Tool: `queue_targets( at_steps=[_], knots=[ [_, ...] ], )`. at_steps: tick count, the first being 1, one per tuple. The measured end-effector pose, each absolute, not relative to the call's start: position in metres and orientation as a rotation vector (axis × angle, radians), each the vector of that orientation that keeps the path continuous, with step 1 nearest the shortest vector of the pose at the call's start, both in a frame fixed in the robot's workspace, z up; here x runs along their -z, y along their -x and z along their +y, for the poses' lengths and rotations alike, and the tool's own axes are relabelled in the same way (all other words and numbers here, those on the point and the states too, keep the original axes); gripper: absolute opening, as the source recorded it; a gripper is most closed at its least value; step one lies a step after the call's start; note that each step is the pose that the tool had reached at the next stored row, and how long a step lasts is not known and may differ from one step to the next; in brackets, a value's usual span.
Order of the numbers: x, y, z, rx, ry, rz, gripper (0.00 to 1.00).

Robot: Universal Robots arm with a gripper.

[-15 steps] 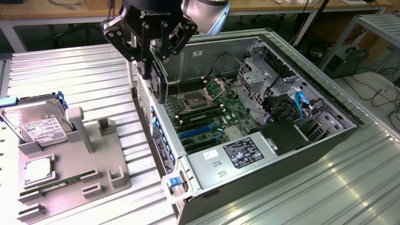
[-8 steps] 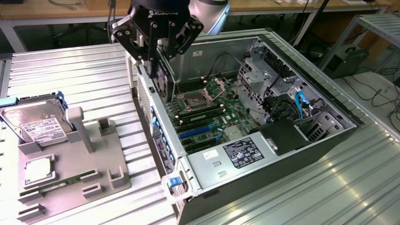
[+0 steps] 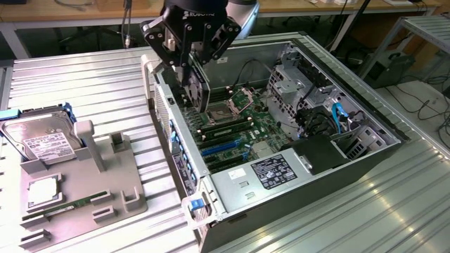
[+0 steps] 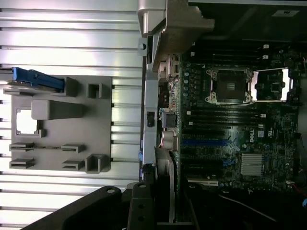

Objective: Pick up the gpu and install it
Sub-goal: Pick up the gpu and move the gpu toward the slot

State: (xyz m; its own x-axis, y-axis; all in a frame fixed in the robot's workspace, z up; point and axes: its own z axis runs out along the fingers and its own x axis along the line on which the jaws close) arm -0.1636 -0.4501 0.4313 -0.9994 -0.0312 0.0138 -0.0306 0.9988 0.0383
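Work surface: a desk (image 3: pixel 84 79) of ribbed, silvery metal panels, reflecting light strongly in the wrist view. Beyond it, the room holds a wooden-topped bench (image 3: pixel 84 10) along the far side. At the exterior view's right are a metal rack (image 3: pixel 425 26) and loose cables (image 3: pixel 429 105) on the floor.

An open computer case (image 3: pixel 365 142) lies on its side on the desk, exposing the motherboard (image 3: pixel 239 126) and its blue slots (image 3: pixel 221 146). A labelled power supply (image 3: pixel 271 171) occupies the near end of the case.

At the exterior view's left, a gray fixture (image 3: pixel 84 195) rests on the desk. It carries a hard drive (image 3: pixel 42 139) propped at an angle, a processor chip (image 3: pixel 43 191) and a RAM stick (image 3: pixel 67 206).

The pincer (image 3: pixel 189 66) is above the rear wall of the case, clamped on the upper edge of the gpu (image 3: pixel 198 92). The card hangs on edge below it, over the motherboard near the processor socket (image 3: pixel 223 112). Its lower edge is clear of the board. In the wrist view the gpu (image 4: pixel 165 172) appears edge-on just inside the case wall, running out from the pincer (image 4: pixel 160 211).
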Motion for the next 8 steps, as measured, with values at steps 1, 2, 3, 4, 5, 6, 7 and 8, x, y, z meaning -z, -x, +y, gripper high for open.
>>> queue_targets(
  at_steps=[1,2,3,4,5,6,7,8],
  knots=[
    [-0.431,0.162,-0.450,0.059,-0.048,-3.126,0.28],
    [-0.431,0.160,-0.450,0.059,-0.048,-3.126,0.28],
    [-0.431,0.158,-0.450,0.059,-0.048,-3.126,0.28],
    [-0.431,0.156,-0.450,0.059,-0.049,-3.126,0.28],
    [-0.431,0.154,-0.450,0.059,-0.049,-3.126,0.28],
    [-0.431,0.152,-0.450,0.059,-0.048,-3.126,0.28],
    [-0.431,0.150,-0.450,0.060,-0.048,-3.126,0.28],
    [-0.431,0.148,-0.450,0.059,-0.048,-3.126,0.28]
  ],
)
